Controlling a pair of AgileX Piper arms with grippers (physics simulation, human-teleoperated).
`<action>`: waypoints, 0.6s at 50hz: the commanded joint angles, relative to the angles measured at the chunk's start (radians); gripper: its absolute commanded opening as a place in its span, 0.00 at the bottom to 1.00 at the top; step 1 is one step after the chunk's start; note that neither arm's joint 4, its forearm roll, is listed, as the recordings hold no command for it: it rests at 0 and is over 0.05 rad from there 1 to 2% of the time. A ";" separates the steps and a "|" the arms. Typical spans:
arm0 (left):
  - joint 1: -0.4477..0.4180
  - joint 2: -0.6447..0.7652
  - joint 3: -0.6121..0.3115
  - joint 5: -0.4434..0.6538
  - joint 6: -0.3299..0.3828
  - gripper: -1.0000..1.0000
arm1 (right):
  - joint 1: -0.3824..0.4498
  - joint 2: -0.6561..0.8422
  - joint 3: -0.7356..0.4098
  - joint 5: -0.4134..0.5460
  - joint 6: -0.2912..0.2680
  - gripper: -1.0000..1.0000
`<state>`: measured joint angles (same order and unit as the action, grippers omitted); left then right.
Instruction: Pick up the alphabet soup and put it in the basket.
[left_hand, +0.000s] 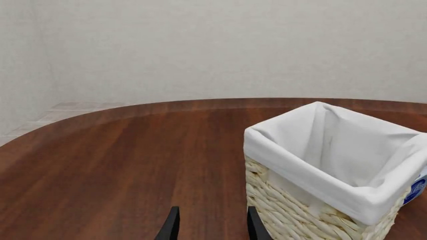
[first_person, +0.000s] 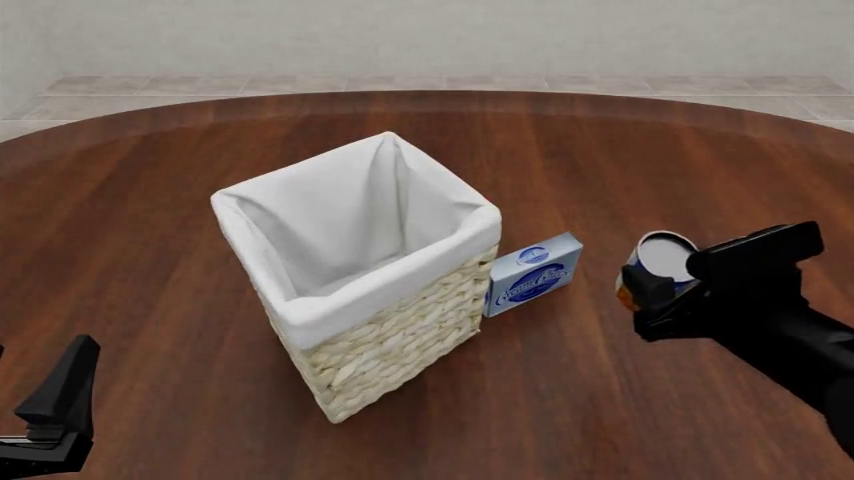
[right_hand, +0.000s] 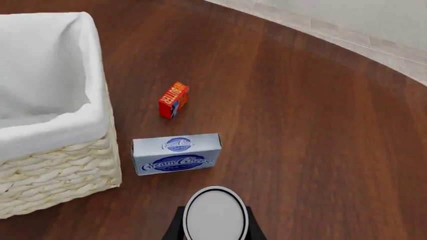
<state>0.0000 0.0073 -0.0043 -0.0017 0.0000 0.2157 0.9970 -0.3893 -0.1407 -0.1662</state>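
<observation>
**Alphabet soup grasped and raised; transfer to the basket not yet made**

Front view. The right gripper (first_person: 650, 290) is pinched on the alphabet soup (first_person: 662, 256), its dark fingers on either side of the can just below the silvery lid. The can appears to be held clear of the table (first_person: 160, 180), though its underside is hidden by the gripper. It lies at about 3 o'clock from the basket (first_person: 387, 340), apart from it, with a flat blue-and-white box (first_person: 535, 273) between the two. The basket stands near the middle of the table and shows only its white lining inside.

Progress, as judged: the pick-up looks done. What is left is to carry the can toward 9 o'clock, bring it over the rim, and let go.

Right wrist view. The can's lid (right_hand: 215, 212) sits between the gripper's fingers. Beyond it lies the box (right_hand: 177, 153), close beside the wicker wall (right_hand: 60, 175), and farther off a small orange-red carton (right_hand: 173, 99) well clear of any likely path.

Obstacles, as judged: the box lies in the direct line to the basket, and the tall rim demands height; a low pass could strike either.

Left wrist view. The left gripper (left_hand: 212, 225) hangs spread, holding nothing, at about 7 o'clock from the basket (left_hand: 293, 210).
</observation>
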 joint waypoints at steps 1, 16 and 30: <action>0.000 0.000 0.000 0.000 0.000 1.00 | 0.041 -0.011 -0.136 0.073 -0.021 0.00; 0.000 0.000 0.000 0.000 0.000 1.00 | 0.191 0.100 -0.317 0.044 -0.019 0.00; 0.000 0.000 0.000 0.000 0.000 1.00 | 0.309 0.215 -0.432 -0.008 -0.019 0.00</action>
<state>0.0000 0.0073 -0.0043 -0.0017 0.0000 0.4427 1.1516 -0.7292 -0.1240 -0.2066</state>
